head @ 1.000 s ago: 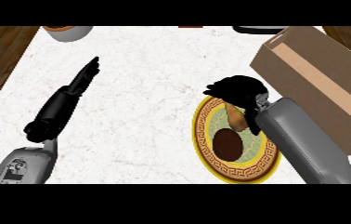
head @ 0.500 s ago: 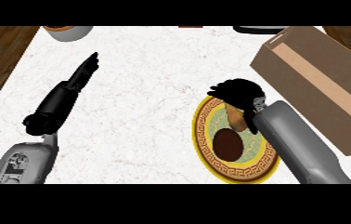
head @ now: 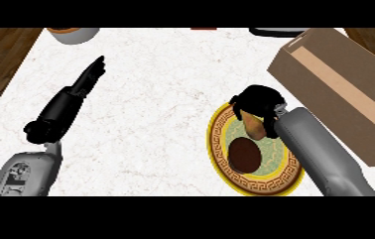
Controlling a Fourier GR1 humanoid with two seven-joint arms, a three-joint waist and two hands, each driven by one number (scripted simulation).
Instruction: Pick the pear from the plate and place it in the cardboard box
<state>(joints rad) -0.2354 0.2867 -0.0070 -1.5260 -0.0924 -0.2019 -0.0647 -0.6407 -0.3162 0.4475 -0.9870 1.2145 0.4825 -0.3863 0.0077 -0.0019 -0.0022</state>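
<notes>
The fingers (head: 240, 109) of the right hand (head: 258, 99) are curled downward over the far end of the pear (head: 256, 128) and close round it; only the near, tan part of the pear shows below them. The pear is tilted, with its near end pointing toward the middle of the plate (head: 214, 144). It lies over the far part of the plate, and whether it touches the plate surface cannot be determined from this view. A dark brown disc (head: 245, 154) lies on the plate just near of the pear, close to the plate's centre. The plate has a gold patterned rim and a pale green inner field, and it stands on the right part of the white marbled counter (head: 168, 99). The right forearm (head: 319, 153) crosses the right side of the plate and hides that part of the rim. The box (head: 330, 79) stands to the right of and beyond the plate, near the hand but apart from it, with its open top facing up. The left hand (head: 89, 77) is at the left of the counter, well apart from the plate, with straight fingers pointing toward the far edge and holding nothing. A bowl (head: 73, 34) stands at the far left corner of the counter.
</notes>
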